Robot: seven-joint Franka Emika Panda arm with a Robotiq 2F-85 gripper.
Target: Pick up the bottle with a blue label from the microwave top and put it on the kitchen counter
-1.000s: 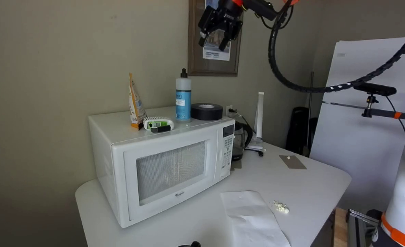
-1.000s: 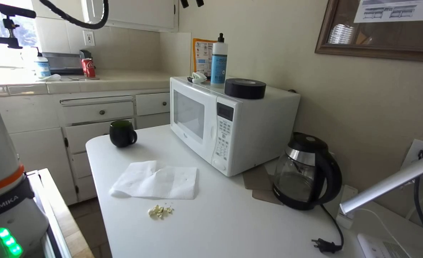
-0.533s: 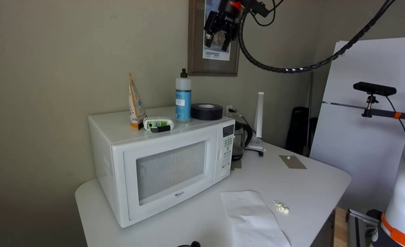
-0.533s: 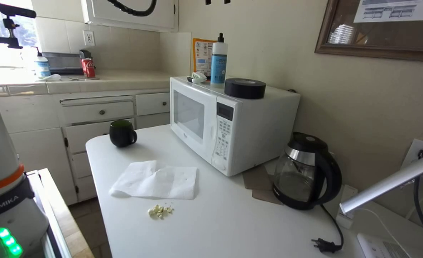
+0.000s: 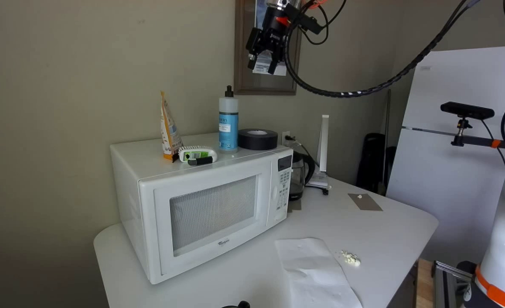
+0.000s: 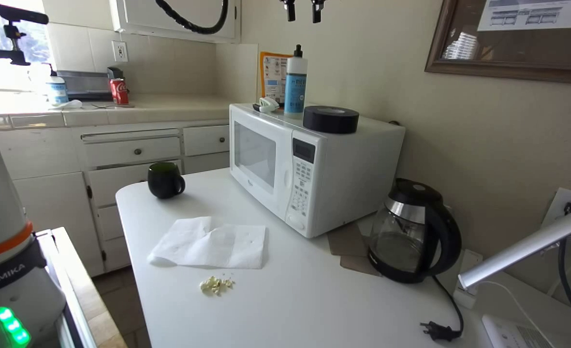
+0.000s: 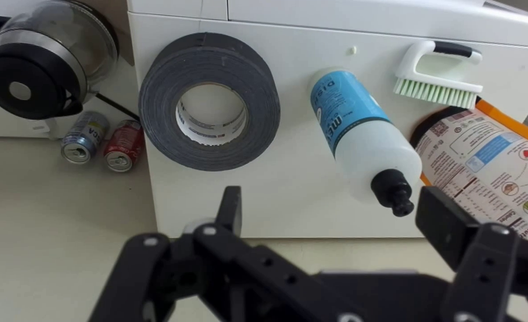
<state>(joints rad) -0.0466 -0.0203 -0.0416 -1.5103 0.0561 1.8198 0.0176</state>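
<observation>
The bottle with a blue label and black cap stands upright on the white microwave in both exterior views (bottle (image 5: 228, 128), (image 6: 295, 92); microwave (image 5: 269, 192), (image 6: 358, 179)). The wrist view also shows the bottle (image 7: 364, 127), with its cap toward the right finger. My gripper (image 5: 261, 67) is open and empty, above the microwave and higher than the bottle's cap. Its fingertips show at the top edge in an exterior view (image 6: 303, 17). In the wrist view the gripper (image 7: 328, 201) is spread wide, not touching the bottle. The kitchen counter (image 5: 320, 222) is the pale tabletop under the microwave.
A black tape roll (image 7: 210, 103), a white brush (image 7: 442, 74) and an orange-edged bag (image 7: 483, 156) stand around the bottle. A kettle (image 6: 413, 232) is beside the microwave. A paper towel (image 6: 212, 244), crumbs (image 6: 215, 285) and a dark mug (image 6: 164, 180) are on the counter.
My gripper has come down a little and, in an exterior view, shifted right over the microwave. The arm's cable swung along with it. The bottle and other objects have not moved.
</observation>
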